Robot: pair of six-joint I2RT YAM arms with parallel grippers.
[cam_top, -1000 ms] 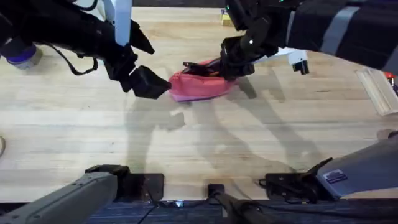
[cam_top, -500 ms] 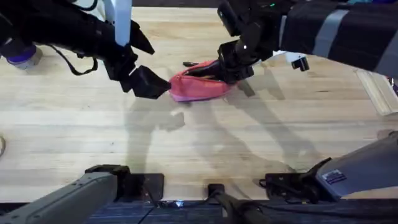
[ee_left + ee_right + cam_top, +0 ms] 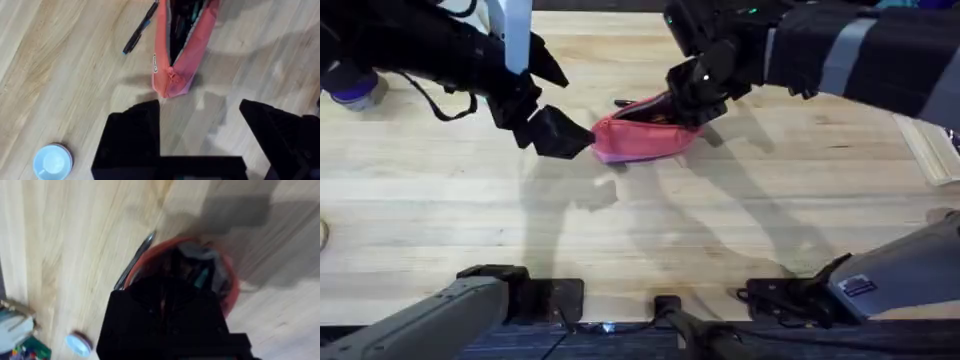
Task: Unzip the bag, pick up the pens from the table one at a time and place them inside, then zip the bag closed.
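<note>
Pen risk at the bag mouth

Left fingers [image 3: 135,135] stand apart just off the bag's [image 3: 180,60] end, gripping nothing. Right gripper [image 3: 692,88] sits in the open mouth; its fingers are shut. One pen [image 3: 140,29] lies on the table [image 3: 640,230] beside the bag. Unpinned, the bag could slide or snag.

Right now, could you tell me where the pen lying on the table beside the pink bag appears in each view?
Overhead: pen just beyond the bag.
Left wrist: pen, beside the open bag.
Right wrist: pen, along the bag rim.
Shared landmark: the bag.
</note>
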